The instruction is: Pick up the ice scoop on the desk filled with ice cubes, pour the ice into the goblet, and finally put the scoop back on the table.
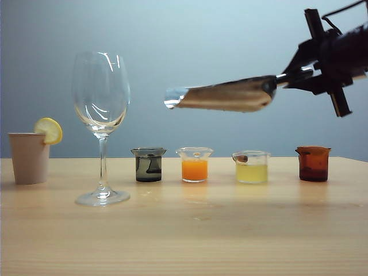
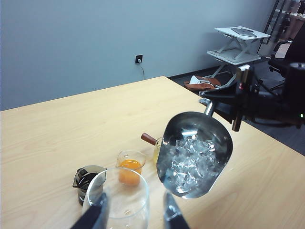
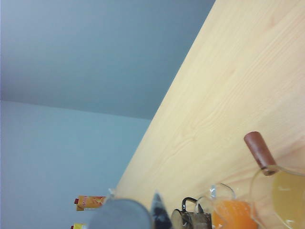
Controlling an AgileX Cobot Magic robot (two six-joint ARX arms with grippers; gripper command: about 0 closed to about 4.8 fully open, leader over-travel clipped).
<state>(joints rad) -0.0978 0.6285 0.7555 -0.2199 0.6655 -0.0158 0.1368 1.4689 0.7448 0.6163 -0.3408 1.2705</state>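
Observation:
The goblet (image 1: 100, 103) stands empty on the left of the desk (image 1: 230, 236). To its right, at about mid-bowl height and apart from it, the ice scoop (image 1: 224, 95) hangs nearly level with its mouth toward the glass. My right gripper (image 1: 290, 75) is shut on the scoop's handle. In the left wrist view the ice scoop (image 2: 195, 152) holds a pile of ice cubes (image 2: 193, 160) beside the goblet (image 2: 121, 200). My left gripper (image 2: 133, 217) is open, its fingers away from the goblet; it does not show in the exterior view.
A beige cup (image 1: 29, 158) with a lemon slice (image 1: 49, 130) stands at the far left. Right of the goblet runs a row of small beakers: dark (image 1: 148, 165), orange (image 1: 194, 165), yellow (image 1: 251, 168) and brown (image 1: 313, 164).

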